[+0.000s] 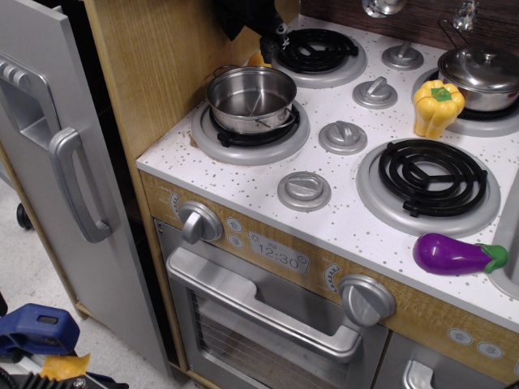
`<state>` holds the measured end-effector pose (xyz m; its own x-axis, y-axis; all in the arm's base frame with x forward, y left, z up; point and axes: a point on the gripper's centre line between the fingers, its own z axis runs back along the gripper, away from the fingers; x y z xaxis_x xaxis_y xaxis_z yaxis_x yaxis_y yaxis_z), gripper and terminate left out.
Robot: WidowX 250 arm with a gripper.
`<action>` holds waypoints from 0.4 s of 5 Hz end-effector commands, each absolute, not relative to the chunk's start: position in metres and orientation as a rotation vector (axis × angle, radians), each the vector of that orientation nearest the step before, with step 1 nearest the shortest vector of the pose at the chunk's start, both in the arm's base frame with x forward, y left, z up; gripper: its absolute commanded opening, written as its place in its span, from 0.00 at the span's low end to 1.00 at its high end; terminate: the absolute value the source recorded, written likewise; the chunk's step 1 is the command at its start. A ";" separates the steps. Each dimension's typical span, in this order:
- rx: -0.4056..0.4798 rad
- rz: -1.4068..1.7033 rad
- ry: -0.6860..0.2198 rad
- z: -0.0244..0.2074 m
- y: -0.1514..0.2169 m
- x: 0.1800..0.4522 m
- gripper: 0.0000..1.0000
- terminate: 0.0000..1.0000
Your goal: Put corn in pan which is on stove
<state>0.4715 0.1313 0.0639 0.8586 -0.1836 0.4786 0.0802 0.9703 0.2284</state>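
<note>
Pan (pixel 251 99) before tool (pixel 276 39), corn (pixel 257 59).

Empty pan (pixel 251 99) on stove (pixel 268 203) front-left burner (pixel 250 134)

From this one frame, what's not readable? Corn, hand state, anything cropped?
- corn: only a yellow sliver shows behind the pan; shape and pose hidden by the pan's rim.
- hand: dark, cut by the top edge; open or shut unreadable.
- lidded pot: cropped by the right edge, partly behind the yellow pepper.
- stove: right side runs out of frame.
</note>
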 end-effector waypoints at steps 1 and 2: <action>0.204 -0.139 -0.521 0.064 0.131 0.472 1.00 0.00; 0.232 -0.152 -0.548 0.061 0.132 0.477 1.00 0.00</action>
<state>0.4725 0.1303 0.0338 0.8721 -0.1967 0.4480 0.1007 0.9682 0.2290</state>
